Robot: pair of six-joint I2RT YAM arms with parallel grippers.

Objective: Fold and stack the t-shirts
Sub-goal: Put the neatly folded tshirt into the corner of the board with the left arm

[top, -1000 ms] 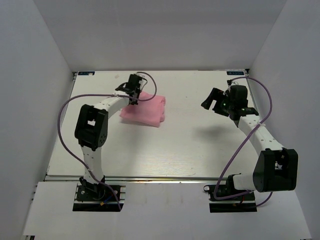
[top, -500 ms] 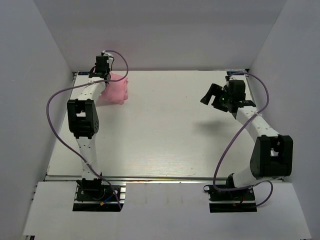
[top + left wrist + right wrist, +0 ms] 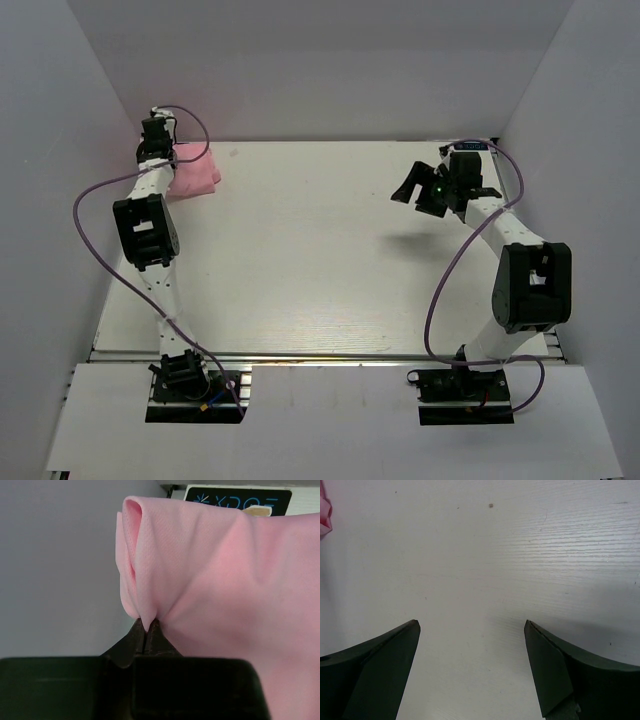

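The light pink t-shirt point(image 3: 194, 174) lies folded into a small bundle at the far left corner of the table, against the left wall. My left gripper point(image 3: 157, 152) is at its left edge and is shut on a fold of the t-shirt point(image 3: 210, 575), seen pinched between the jaws of the gripper point(image 3: 148, 625) in the left wrist view. My right gripper point(image 3: 412, 192) is open and empty, held above the bare table at the far right. In the right wrist view a sliver of the pink shirt point(image 3: 324, 515) shows at the far left edge, and the gripper point(image 3: 472, 625) faces the bare table.
White walls close in the table point(image 3: 330, 260) on the left, back and right. A dark label point(image 3: 237, 501) sits on the table's back edge just behind the shirt. Purple cables loop beside both arms.
My left gripper has dragged the pink shirt from the left middle of the table back and left into the far left corner. My right gripper has drifted slightly left and back, still open.
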